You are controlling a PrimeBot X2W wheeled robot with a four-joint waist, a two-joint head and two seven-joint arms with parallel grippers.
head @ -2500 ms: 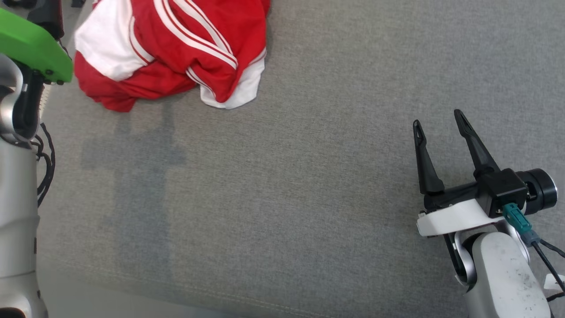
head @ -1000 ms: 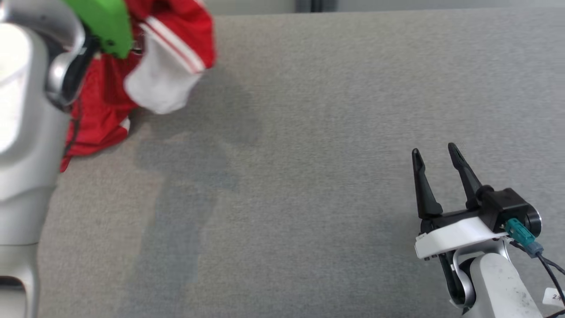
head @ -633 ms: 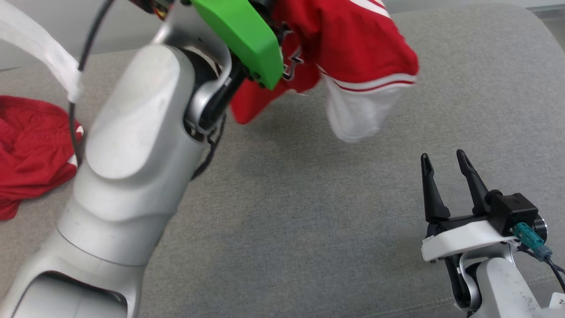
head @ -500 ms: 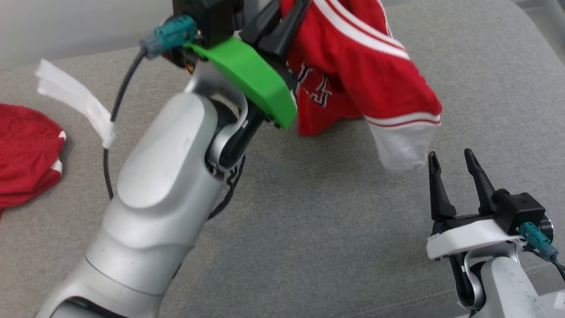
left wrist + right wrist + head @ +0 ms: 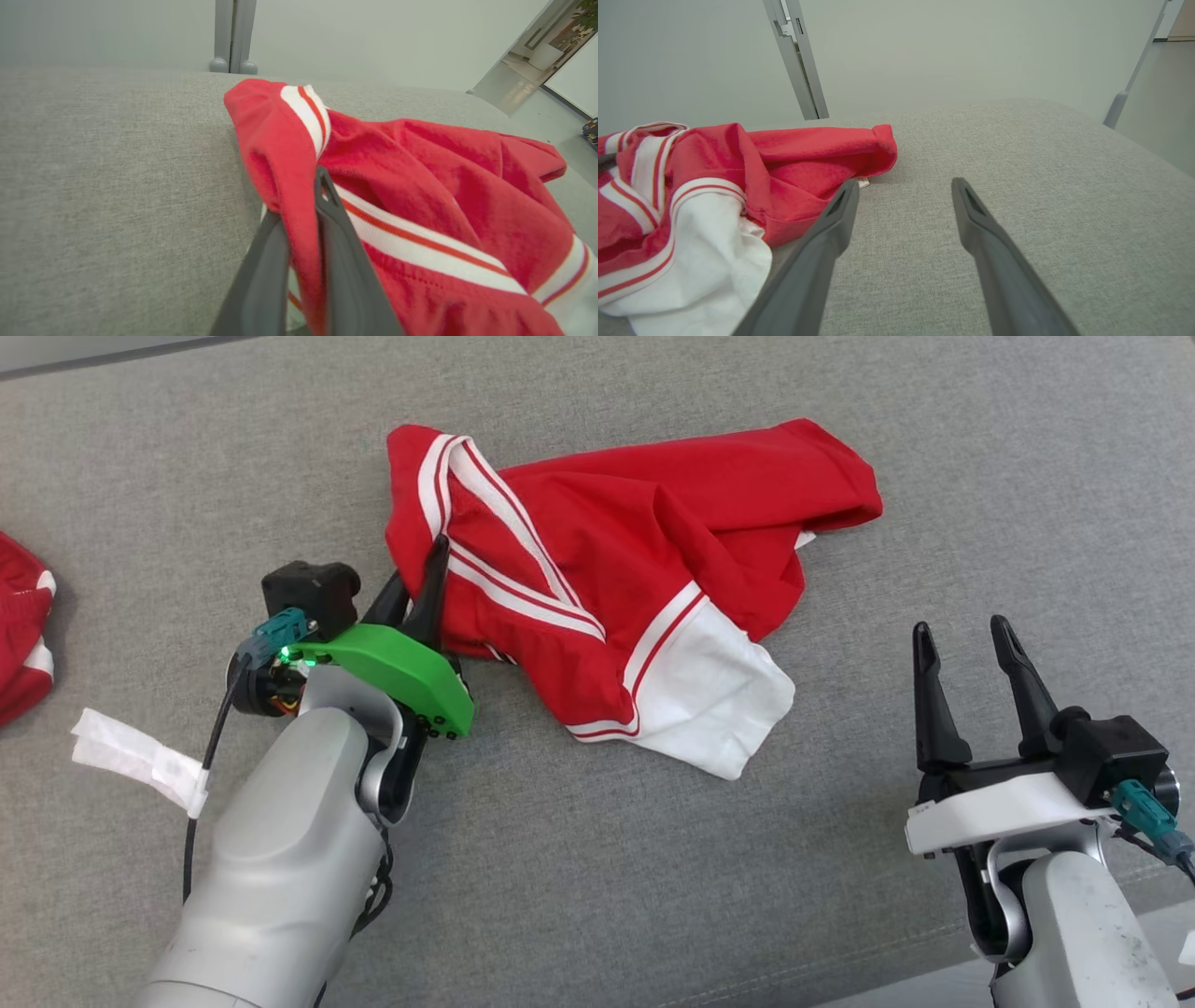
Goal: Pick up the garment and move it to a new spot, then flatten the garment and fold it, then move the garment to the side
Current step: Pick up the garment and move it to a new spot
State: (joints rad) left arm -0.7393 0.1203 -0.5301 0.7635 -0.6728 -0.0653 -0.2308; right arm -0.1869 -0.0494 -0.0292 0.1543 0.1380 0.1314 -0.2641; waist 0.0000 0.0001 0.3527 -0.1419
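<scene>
Head view now shows the red jersey-knit garment with white stripes and a white panel (image 5: 635,607) lying on the grey woven upholstery (image 5: 597,877), where half a second ago it hung in the air from the left gripper (image 5: 420,581). It sits in a crumpled heap near the middle of the surface, white panel toward the robot, well apart from a second red cloth (image 5: 19,635) at the left edge. The left gripper has come down to the heap's left side and, in the left wrist view, its fingers are still pinched on the striped band. The right gripper (image 5: 962,630) stays at the lower right, fingers spread and empty, near the white panel but not touching it. The move to a new spot looks essentially done; letting go and flattening should follow.
</scene>
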